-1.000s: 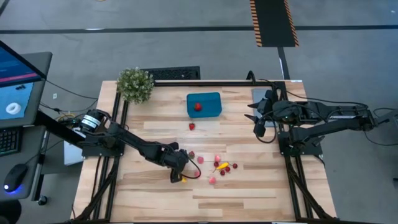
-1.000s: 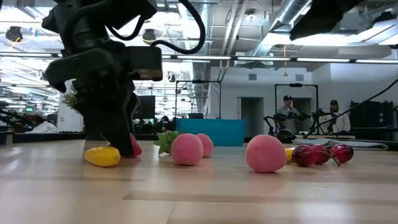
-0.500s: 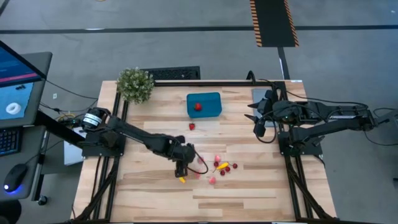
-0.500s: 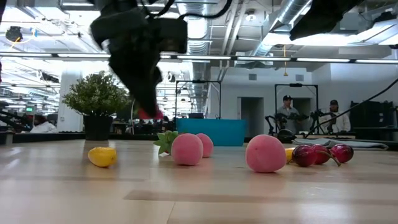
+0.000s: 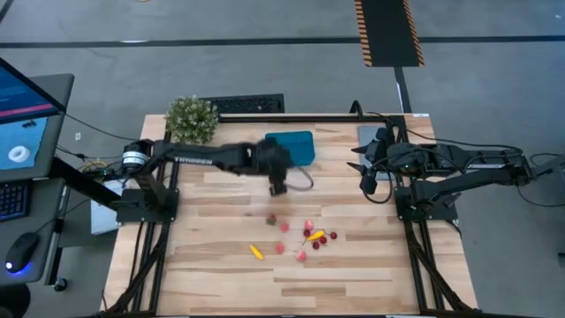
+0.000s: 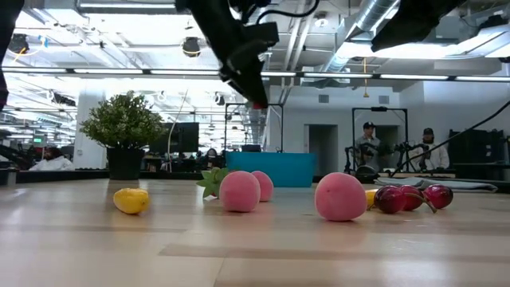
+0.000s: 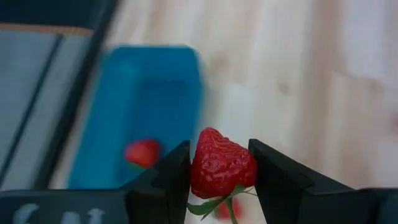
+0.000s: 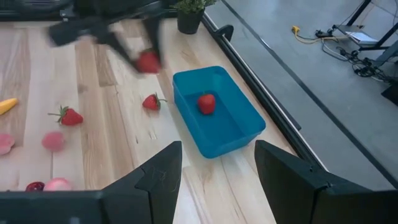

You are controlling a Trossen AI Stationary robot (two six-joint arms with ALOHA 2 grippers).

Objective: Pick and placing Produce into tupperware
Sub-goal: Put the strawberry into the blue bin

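Note:
My left gripper [image 5: 277,187] is shut on a red strawberry [image 7: 222,165] and hangs in the air beside the near side of the teal tupperware [image 5: 290,148]. One strawberry [image 8: 206,102] lies inside the tupperware, and another strawberry [image 8: 151,101] lies on the table beside it. The remaining produce lies in a loose group near the table's middle: a strawberry [image 5: 272,218], pink pieces [image 5: 284,227], dark cherries [image 5: 321,238] and two yellow pieces [image 5: 256,253]. My right gripper [image 8: 214,180] is open and waits at the table's right edge. My left gripper pinches the strawberry's body [image 7: 214,180] between its two fingers [image 7: 174,174], one on each side. They come from above, slanting down. The strawberry is lifted clear of the table, its pointed end away from the wrist and its green leaves [image 7: 208,205] toward it.
A bushy potted plant [image 5: 192,119] stands at the far left corner. A grey plate [image 5: 369,135] lies at the far right corner under my right arm. People stand in the room behind the table [image 6: 370,143]. Bare wood stretches along the near edge [image 5: 353,283].
My left gripper, shut on the strawberry, has risen from the table beside a yellow piece and swung toward the far edge, up to the tupperware. The strawberry has been lifted clear with it. The yellow pieces and the other produce have stayed in place.

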